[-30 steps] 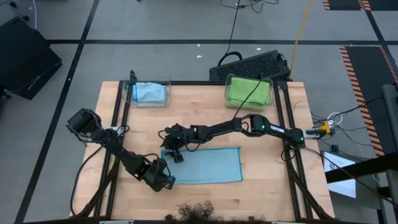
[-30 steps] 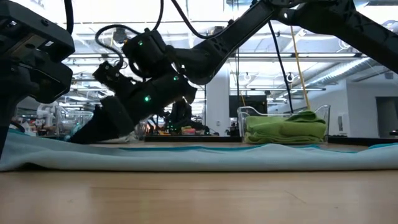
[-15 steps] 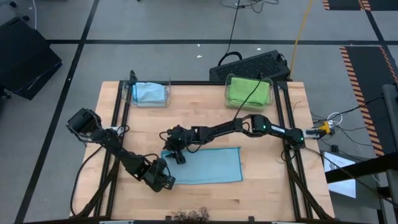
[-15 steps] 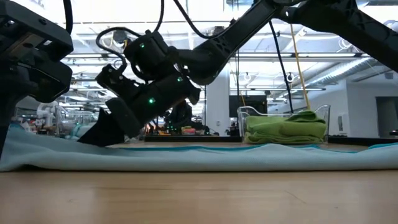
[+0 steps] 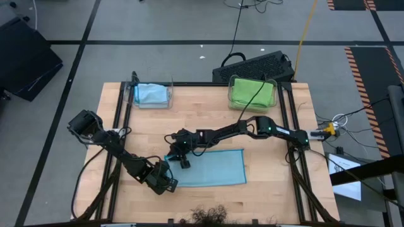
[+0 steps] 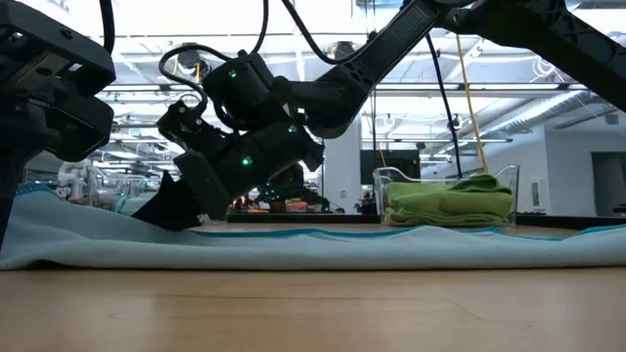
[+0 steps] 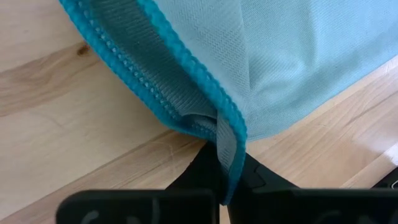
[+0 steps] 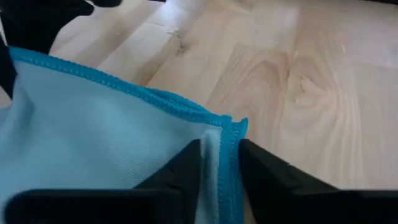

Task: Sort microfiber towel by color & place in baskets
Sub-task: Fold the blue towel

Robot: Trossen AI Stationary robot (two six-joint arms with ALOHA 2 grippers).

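Observation:
A light blue towel with a darker hem lies spread flat on the wooden table, near the middle. My left gripper is at its near left corner, shut on it. My right gripper is down at the far left corner, closing on it. Two clear baskets stand at the table's far edge. The left basket holds a blue towel. The right basket holds a green towel. My left gripper pinches the hemmed edge at the towel's near left corner between its two fingers. They come steeply from above. The corner is raised off the wood and the hem folds over at the fingers; the rest of the towel lies flat. My right gripper has the hemmed far left corner between its two fingers, coming slanting down from the table's right side. The corner stands slightly up from the wood and the rest lies on the table.
Dark frame rails run along the table's left and right sides. A black keyboard-like object sits just beyond the far edge. A dark tuft, maybe a person's hair, shows at the near edge. Bare wood lies between towel and baskets.
My right gripper has sunk and shifted a little toward the near edge, onto the towel's far left corner. The towel has stayed spread where it was.

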